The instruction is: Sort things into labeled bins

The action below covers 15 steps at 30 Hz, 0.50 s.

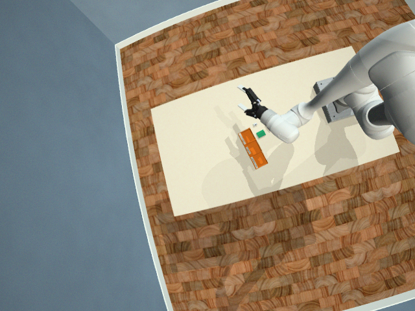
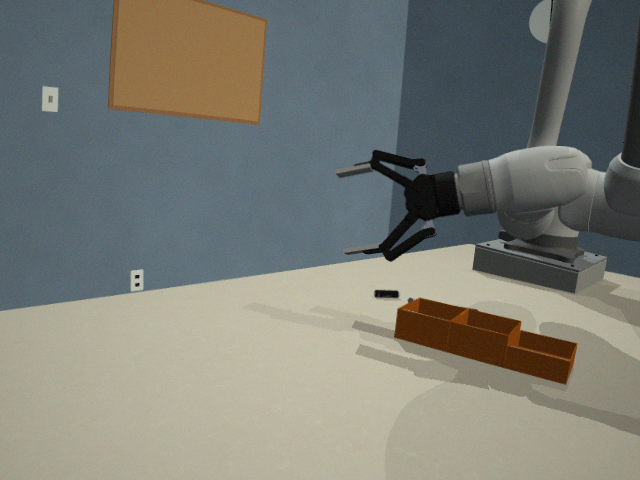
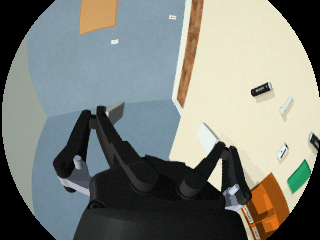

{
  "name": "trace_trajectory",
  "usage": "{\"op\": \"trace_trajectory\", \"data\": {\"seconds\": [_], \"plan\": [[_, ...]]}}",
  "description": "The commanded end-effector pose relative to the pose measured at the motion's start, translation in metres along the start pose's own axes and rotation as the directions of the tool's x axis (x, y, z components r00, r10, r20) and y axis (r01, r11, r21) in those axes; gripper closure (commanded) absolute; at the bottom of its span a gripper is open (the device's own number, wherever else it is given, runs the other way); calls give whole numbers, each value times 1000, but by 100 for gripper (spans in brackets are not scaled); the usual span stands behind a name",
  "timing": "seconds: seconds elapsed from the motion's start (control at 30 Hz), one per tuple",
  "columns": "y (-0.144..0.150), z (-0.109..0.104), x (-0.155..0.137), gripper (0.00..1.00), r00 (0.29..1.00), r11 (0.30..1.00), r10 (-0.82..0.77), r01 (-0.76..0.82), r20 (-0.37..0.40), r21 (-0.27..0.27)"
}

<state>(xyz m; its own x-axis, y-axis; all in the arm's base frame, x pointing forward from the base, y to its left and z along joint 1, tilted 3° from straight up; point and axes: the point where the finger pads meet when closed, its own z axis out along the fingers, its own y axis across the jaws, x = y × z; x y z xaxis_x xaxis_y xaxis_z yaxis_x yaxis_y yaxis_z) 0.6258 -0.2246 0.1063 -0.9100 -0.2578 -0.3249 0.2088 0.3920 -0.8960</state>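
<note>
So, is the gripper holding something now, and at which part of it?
Nothing is held. The gripper is fully open, high above the table, with only air between its fingers.

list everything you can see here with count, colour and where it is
bins: three, orange, joined in a row on the table, in front of the arm's base
green flat item: one, on the table beside the bins, on the arm's side
black items: two, on the table, one just past the row's far end
small pale items: at least two in the wrist view, too small to name
table: one, cream top
floor: wood pattern, around the table
board: one, tan, on the blue wall
wall plates: two, white, one high and one low
base plate: one, grey, on the table
gripper: one, black, open and empty, held above the table
</note>
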Motion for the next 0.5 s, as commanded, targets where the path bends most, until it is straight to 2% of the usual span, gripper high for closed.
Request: {"op": "trace_trajectory", "data": {"seconds": [0.0,0.03,0.07,0.23,0.37,0.4,0.47], "plan": [[0,0,0,0,1000,1000,0,0,0,0],[0,0,0,0,1000,1000,0,0,0,0],[-8,-2,-2,95,1000,1000,0,0,0,0],[-46,-14,-14,95,1000,1000,0,0,0,0],[-49,-15,-16,95,1000,1000,0,0,0,0],[-47,-23,-14,95,999,999,-40,40,28,-11],[-50,-13,-1,95,999,999,47,-48,-21,-10]]}}
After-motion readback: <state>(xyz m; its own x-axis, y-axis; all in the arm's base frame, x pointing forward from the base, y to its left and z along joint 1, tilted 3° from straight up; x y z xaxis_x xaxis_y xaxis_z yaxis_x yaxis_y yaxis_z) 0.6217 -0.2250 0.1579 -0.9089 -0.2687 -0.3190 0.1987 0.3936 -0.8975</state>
